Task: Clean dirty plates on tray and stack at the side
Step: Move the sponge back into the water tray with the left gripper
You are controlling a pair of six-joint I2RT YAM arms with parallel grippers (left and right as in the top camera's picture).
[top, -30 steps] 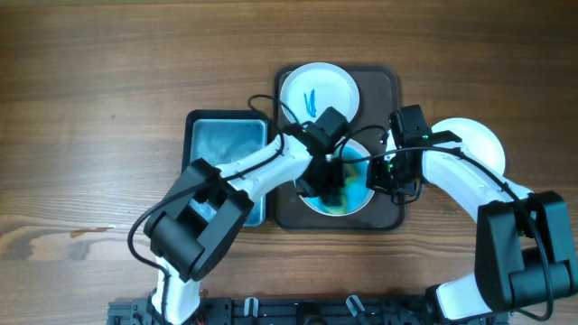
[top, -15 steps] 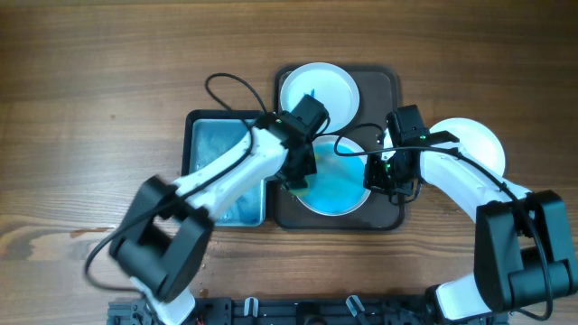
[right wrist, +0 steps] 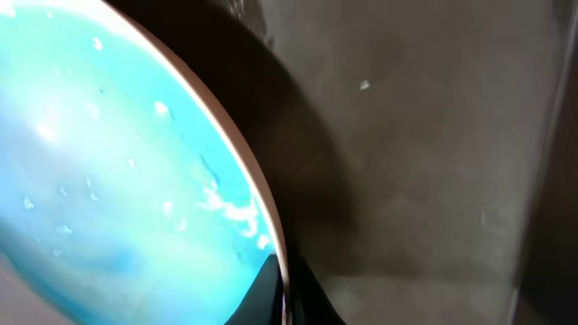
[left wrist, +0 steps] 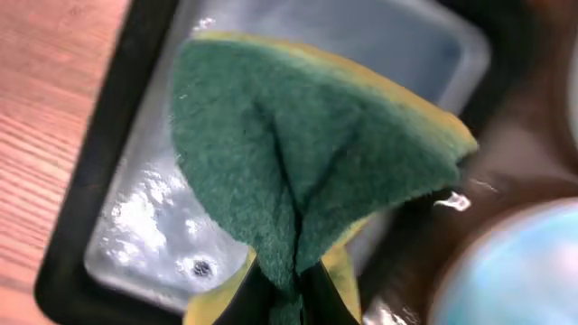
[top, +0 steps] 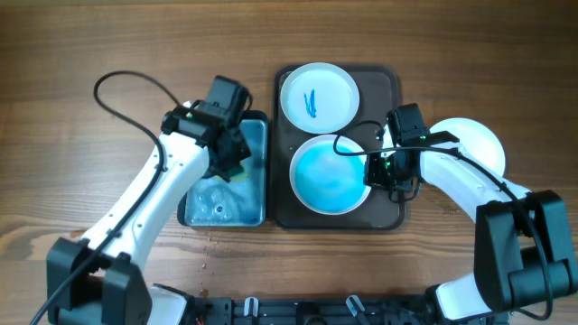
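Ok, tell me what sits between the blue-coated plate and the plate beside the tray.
Nothing loose. Between the blue plate and the side plate are only the tray's low rim and the right gripper, clamped on the blue plate's edge. The left gripper holds the sponge over the basin.

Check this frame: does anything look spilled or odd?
Yes. The near plate on the tray is blue across its whole face, smeared rather than clean, while the far plate carries only a small streak.
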